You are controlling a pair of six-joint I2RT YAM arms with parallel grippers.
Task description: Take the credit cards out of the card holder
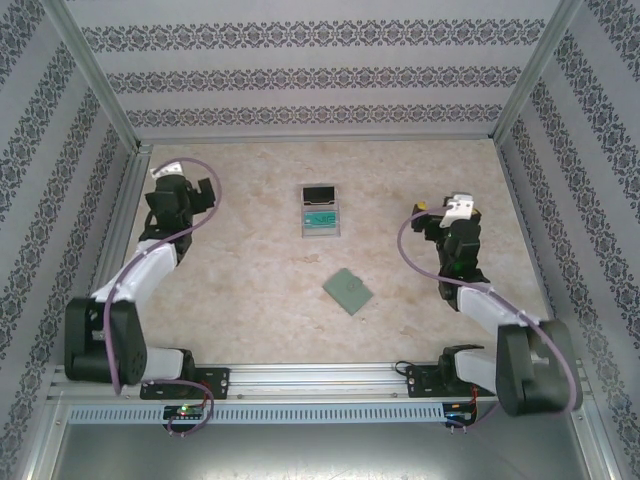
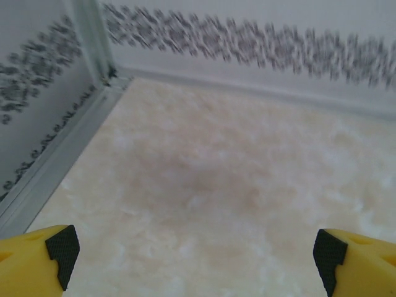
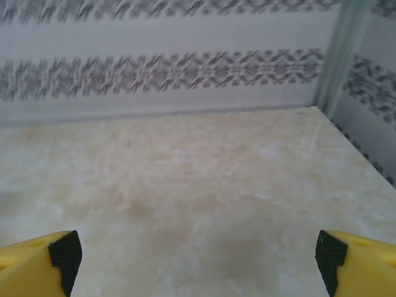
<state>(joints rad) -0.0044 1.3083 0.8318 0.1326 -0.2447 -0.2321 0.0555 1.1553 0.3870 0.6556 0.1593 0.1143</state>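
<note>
Marbled beige worktop (image 1: 250, 290) | flat sage-green bifold card holder (image 1: 348, 292) was laid centrally, judged reachable by either arm | left hand (image 2: 195, 250), right hand (image 3: 197, 250) were held spread, empty.

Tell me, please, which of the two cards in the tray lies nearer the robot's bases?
The teal-green card; the black card lies beyond it in the tray, toward the back wall.

The table (image 1: 250, 280) is cream with beige marble veining, and the walls (image 1: 320, 75) are pale with dark ornamental bands. The card holder (image 1: 348, 292) is sage green. The tray (image 1: 320, 232) is pale grey, with black and teal-green inside. The fingers (image 2: 25, 263) are yellow with black pads (image 2: 62, 247).
</note>
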